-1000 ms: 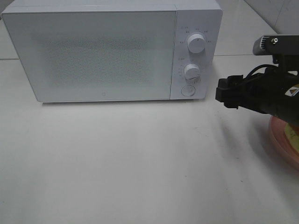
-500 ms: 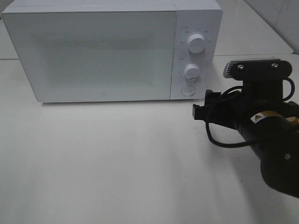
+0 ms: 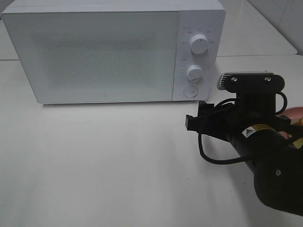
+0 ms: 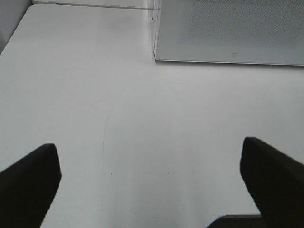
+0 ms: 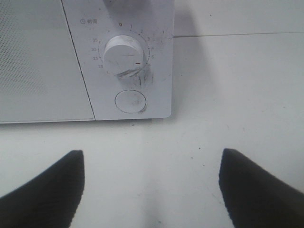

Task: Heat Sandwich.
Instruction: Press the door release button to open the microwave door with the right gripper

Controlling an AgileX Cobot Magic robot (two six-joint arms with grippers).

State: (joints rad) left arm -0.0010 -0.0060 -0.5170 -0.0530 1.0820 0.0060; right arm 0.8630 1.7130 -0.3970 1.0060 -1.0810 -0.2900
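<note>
The white microwave stands at the back of the table with its door shut. My right gripper hovers low just in front of the control panel and is open, with nothing between its fingers. In the right wrist view the gripper faces the round door button under the lower dial. The sandwich is partly hidden behind my right arm. My left gripper is open over bare table near the microwave's left front corner.
A sliver of the pink plate shows behind my right arm at the right edge. The upper dial sits above the lower dial on the panel. The white tabletop stretches in front of the microwave.
My right arm has swung left and forward from over the plate toward the front of the microwave's panel, now partly covering the plate. The gripper's opening has not changed.
</note>
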